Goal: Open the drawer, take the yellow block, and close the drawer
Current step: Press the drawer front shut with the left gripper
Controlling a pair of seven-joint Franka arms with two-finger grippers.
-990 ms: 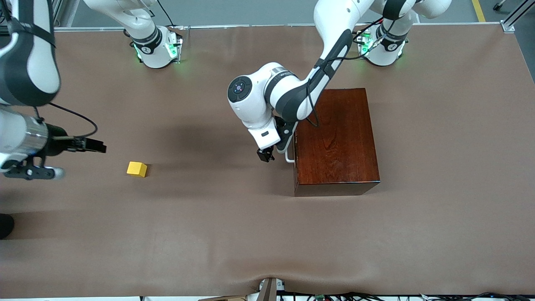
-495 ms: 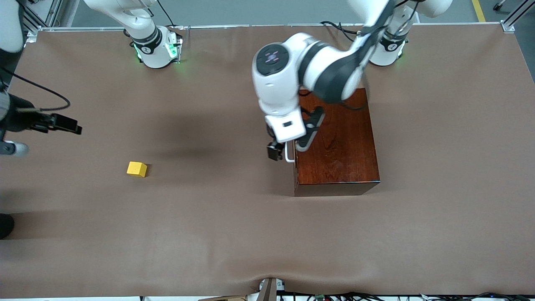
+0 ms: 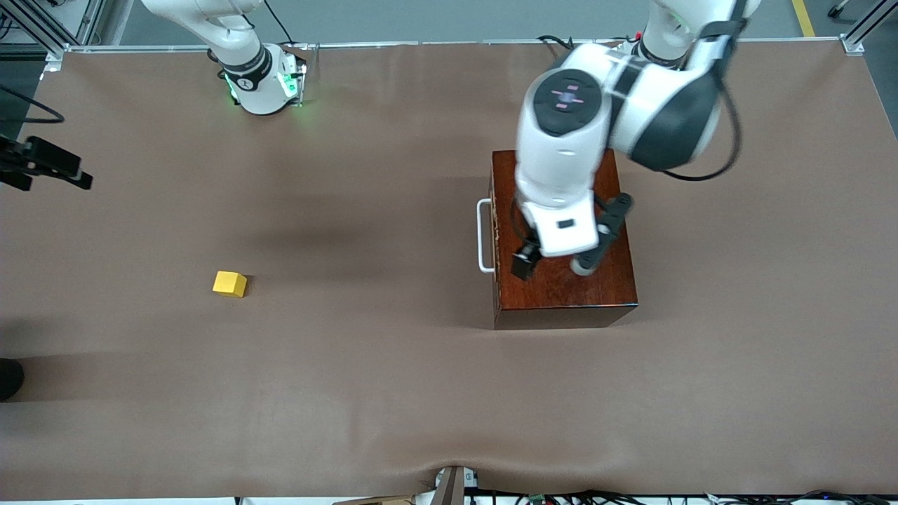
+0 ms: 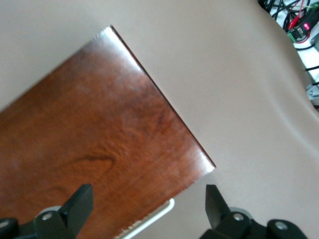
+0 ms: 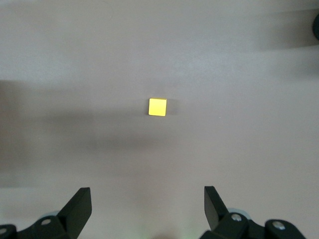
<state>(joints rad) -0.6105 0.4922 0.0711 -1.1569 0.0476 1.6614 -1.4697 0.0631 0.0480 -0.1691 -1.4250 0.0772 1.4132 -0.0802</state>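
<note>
Two arms in this one, and neither is holding anything. The left gripper (image 3: 554,268) is up in the air over the top of the wooden box (image 3: 561,298), around mid-height in the front view. Its fingers (image 3: 523,266) are spread wide with nothing between them. The left wrist view agrees: just the polished box lid below and a bit of the white handle (image 4: 149,221) peeking out at the bottom edge.

The drawer (image 3: 495,231) looks fully shut. Its front sits flush with the box on the side facing the right arm's end of the table, and the white loop handle sticks out from it untouched.

The yellow block (image 3: 230,284) is out on the brown table cover (image 3: 421,393), sitting flat and alone. It's well apart from the box, toward the right arm's end, and roughly level with the camera-side end of the box.

The right gripper (image 5: 147,209) is barely in the front view, with only a dark bit of that arm showing at the frame's edge in the upper half. Its own wrist view shows both fingers (image 5: 79,204) wide open and empty, hanging high over bare table, with the block small and square near the centre of that frame.
</note>
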